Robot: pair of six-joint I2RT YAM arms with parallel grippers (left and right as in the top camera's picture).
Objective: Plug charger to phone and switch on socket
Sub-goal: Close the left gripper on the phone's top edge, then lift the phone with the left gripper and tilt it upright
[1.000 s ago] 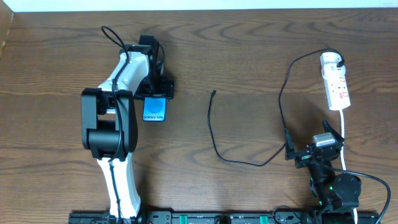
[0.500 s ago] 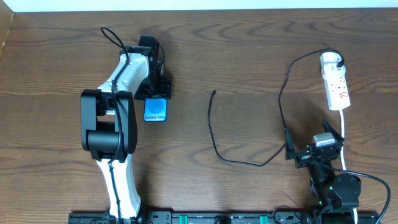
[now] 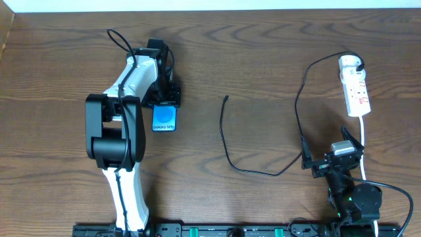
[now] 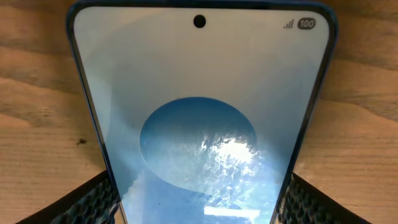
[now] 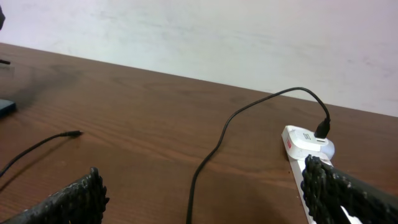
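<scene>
The phone, blue screen up, lies flat on the wooden table left of centre. My left gripper is shut on its far end. In the left wrist view the phone fills the frame, and both pads of my left gripper press its long edges. The charger is a thin black cable running from the socket at the far right; its free plug tip rests mid-table. My right gripper stands open and empty near the front right; in its wrist view the right gripper has the charger between its wide fingers, with the socket ahead.
The socket's thick white cord runs toward the front past my right arm. The table's far edge meets a white wall. Bare wood lies between the phone and the charger's tip.
My left gripper's fingers have closed in onto the phone's edges, and the phone has shifted slightly toward the table's front. The right arm and the charger have not moved.
</scene>
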